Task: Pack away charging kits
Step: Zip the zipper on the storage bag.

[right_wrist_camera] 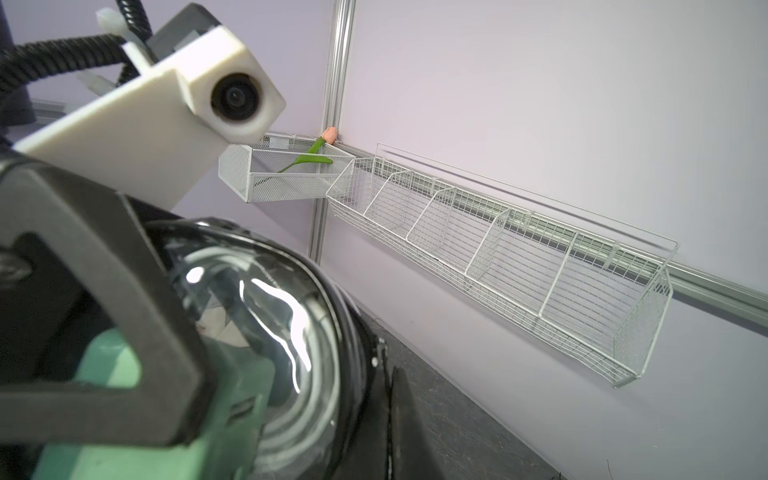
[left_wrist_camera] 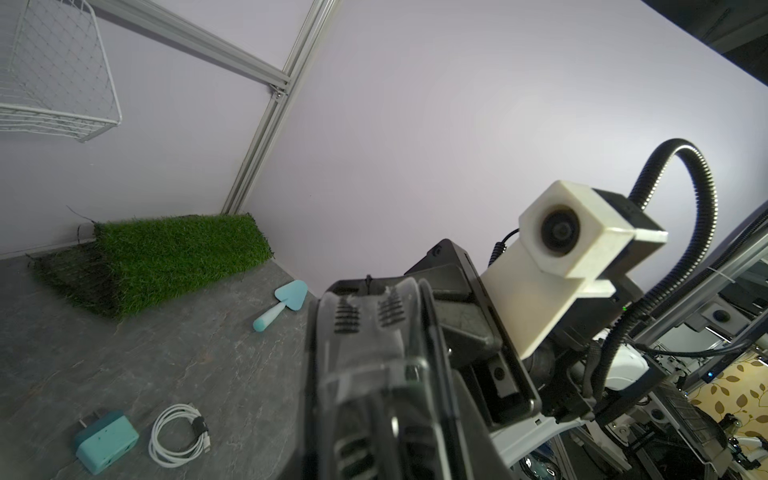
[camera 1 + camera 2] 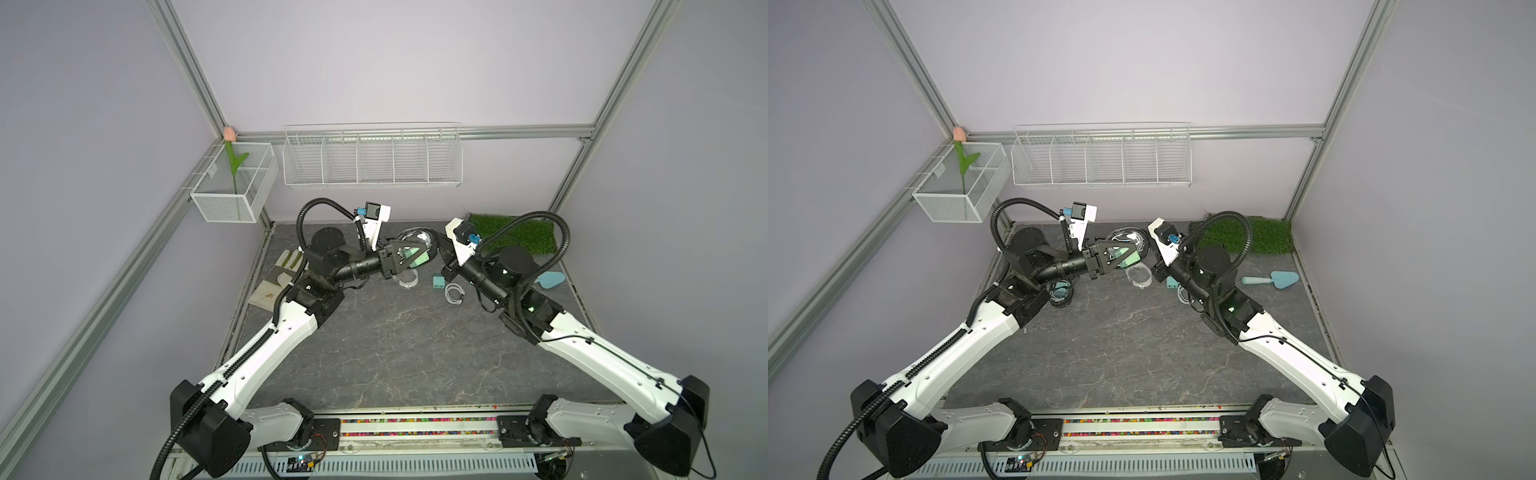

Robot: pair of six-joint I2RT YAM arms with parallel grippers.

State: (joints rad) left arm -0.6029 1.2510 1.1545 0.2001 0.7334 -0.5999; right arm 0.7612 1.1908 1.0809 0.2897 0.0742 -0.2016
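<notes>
Both top views look down over the whole table (image 3: 395, 353); close wrist views face each other's camera (image 2: 559, 230).

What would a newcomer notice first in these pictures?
Most striking: the left end effector holds a green plug adapter at a black-rimmed case, at centre rear. Next comes the grass mat in the far right corner, with a teal adapter and white cable loose before it.

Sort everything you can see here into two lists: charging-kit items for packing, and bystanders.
Job: green plug adapter, teal plug adapter, coiled white cable, black-rimmed case, clear case, second black case.
Lying about: glove, trowel, grass mat, flower, wire rack.
</notes>
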